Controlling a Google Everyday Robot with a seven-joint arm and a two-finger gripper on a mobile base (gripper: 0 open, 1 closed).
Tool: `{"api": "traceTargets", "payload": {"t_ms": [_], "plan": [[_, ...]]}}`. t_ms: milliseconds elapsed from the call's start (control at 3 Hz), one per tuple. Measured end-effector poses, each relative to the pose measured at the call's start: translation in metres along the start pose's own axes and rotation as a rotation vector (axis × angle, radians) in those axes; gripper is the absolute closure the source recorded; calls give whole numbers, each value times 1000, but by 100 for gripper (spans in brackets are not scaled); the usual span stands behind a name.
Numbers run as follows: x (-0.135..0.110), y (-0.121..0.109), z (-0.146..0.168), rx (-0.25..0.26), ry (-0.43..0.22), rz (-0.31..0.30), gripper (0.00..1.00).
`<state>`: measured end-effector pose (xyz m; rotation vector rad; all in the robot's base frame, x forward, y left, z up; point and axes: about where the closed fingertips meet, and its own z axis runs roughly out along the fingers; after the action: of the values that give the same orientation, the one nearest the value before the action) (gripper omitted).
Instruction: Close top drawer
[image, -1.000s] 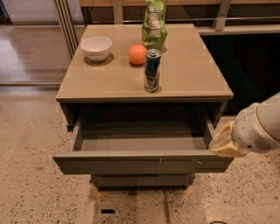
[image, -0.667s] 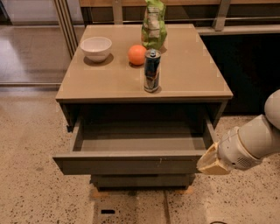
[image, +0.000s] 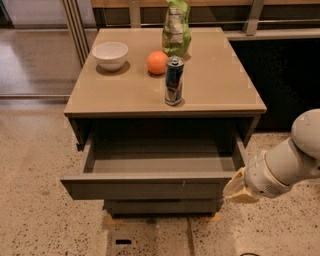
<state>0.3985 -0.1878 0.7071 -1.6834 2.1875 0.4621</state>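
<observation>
While low, hand (image: 240, 188) beside open top drawer (image: 150, 189)

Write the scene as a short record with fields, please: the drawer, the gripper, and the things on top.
top drawer: pulled out, open
gripper: low on the right, at the right end of the drawer front; contact cannot be told
cabinet top: white bowl, orange, drink can, green bag
task state: drawer not yet closed

Robot arm (image: 292, 162) extends from the right.
The pale arm slants down and leftward; its tan gripper (image: 240, 188) hangs low at right, apparently pointing left.
</observation>
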Motion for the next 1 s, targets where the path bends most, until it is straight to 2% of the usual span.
{"api": "traceTargets", "payload": {"t_ms": [333,667,1000], "plan": [[8,-6,43,-8,-27,-47,100],[4,-21,79,43,-120,-110,100],[-7,-40,93,147,-229,-188,100]]}}
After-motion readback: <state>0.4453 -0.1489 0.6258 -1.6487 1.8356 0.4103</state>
